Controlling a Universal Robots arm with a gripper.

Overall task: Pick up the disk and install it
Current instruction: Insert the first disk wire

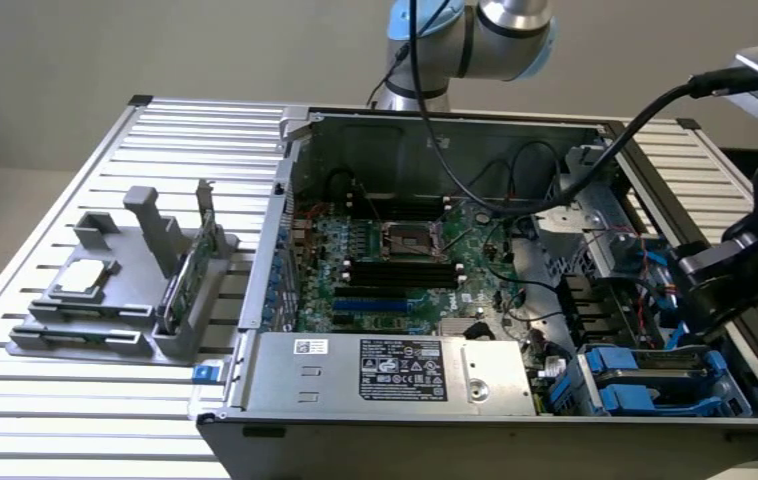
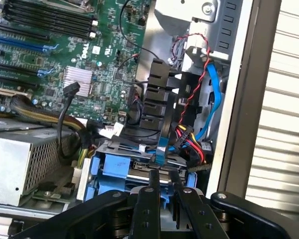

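- White letters "DELL" (image 2: 84,48) are standing on the green motherboard (image 2: 109,74), out ahead of the hand (image 2: 163,172).
- A black label (image 1: 399,368) with white print and round marks is sitting on the grey power supply box (image 1: 493,388), well apart from the hand; its lines are showing too small to read.
- A white sticker (image 1: 310,346) just beside that label is carrying dark marks, equally unreadable.

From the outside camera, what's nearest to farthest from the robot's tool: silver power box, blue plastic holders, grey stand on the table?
1. Blue plastic holders: beside the tool, in the case's corner.
2. Silver power box: along the case's front edge.
3. Grey stand: on the table, exterior view's left.
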